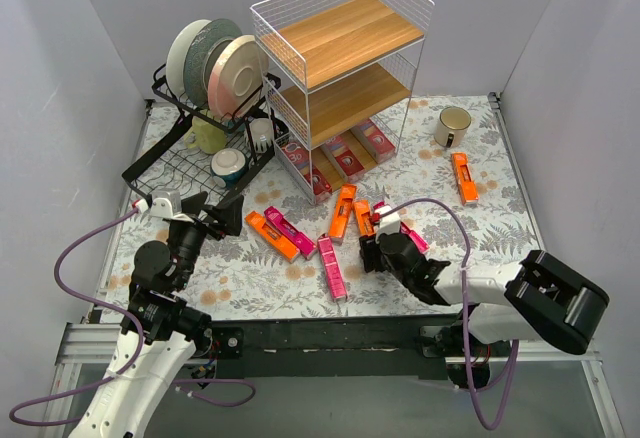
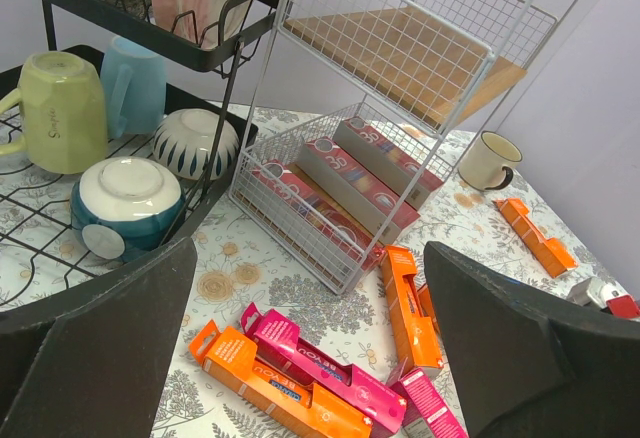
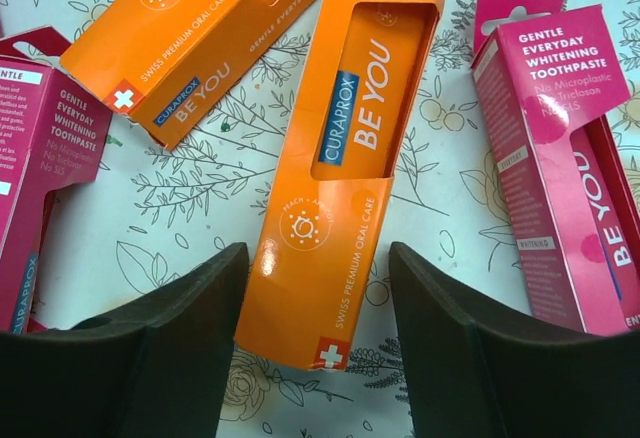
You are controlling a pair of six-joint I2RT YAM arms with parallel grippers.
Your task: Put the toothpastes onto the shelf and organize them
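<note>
floral-print tabletop (image 1: 450,218) holds orange and pink toothpaste cartons (image 1: 332,268) before a white wire, wooden-board shelf (image 1: 340,68). left wrist: left gripper (image 2: 310,288) gapes wide, empty. right wrist: right gripper (image 3: 318,256) is spread astride one orange carton (image 3: 345,148); seemingly the grasp step, needing closing, then lifting.

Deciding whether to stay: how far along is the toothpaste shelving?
Done: three dark red cartons lie on the bottom tier of the shelf. In hand: the open right gripper straddles an orange carton, not yet gripped; the left gripper is open and empty. Left: the loose orange and pink cartons, including one by the mug.
</note>
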